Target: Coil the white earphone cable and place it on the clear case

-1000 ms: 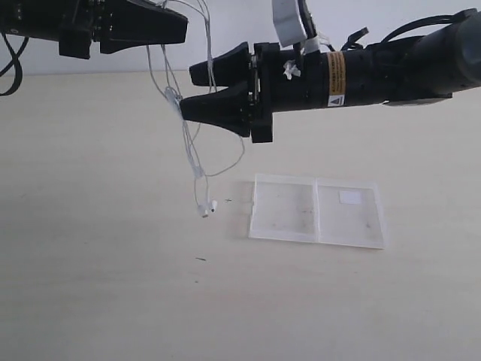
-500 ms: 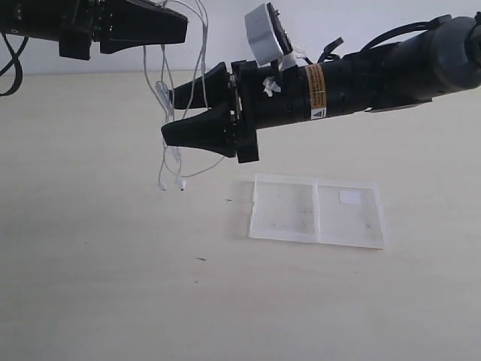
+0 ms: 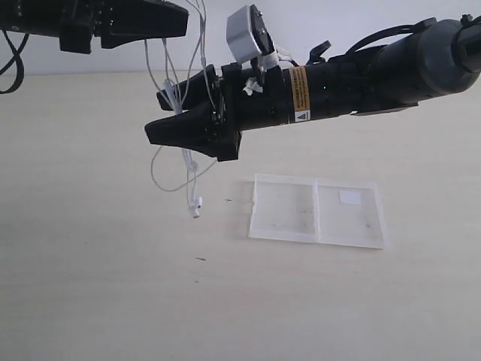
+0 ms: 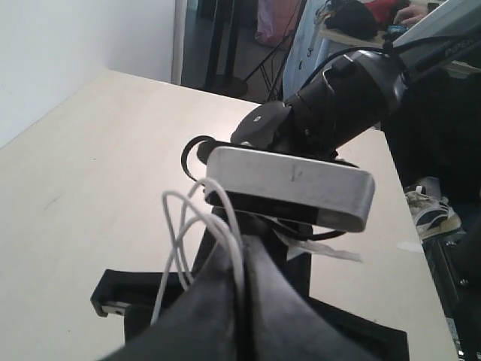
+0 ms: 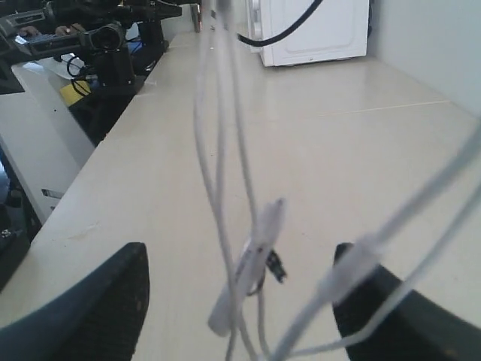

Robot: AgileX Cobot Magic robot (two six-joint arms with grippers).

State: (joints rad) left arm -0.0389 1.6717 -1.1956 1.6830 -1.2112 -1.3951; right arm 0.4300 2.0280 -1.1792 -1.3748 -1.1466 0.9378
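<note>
Overhead, the left gripper [image 3: 183,19] pinches the white earphone cable [image 5: 259,244] in closed jaws; loops dangle between the right gripper's [image 3: 156,116] wide jaws, earbuds [image 3: 196,204] hanging above the surface [image 3: 113,293] near the clear case [image 3: 316,211].

A robotics lab or test room, by the look of it; a black robot arm [image 3: 361,71] carries a grey camera box [image 3: 246,34] above the right claw [image 3: 156,114], over a pale wood-look counter [image 3: 90,301] set against a plain white wall [image 4: 60,45]; past the counter's end stand dark tripod legs [image 4: 259,64], black clamped rigs [image 5: 113,41] and a white cabinet [image 5: 316,30]; someone's sneaker [image 4: 427,207] shows on the floor.
</note>
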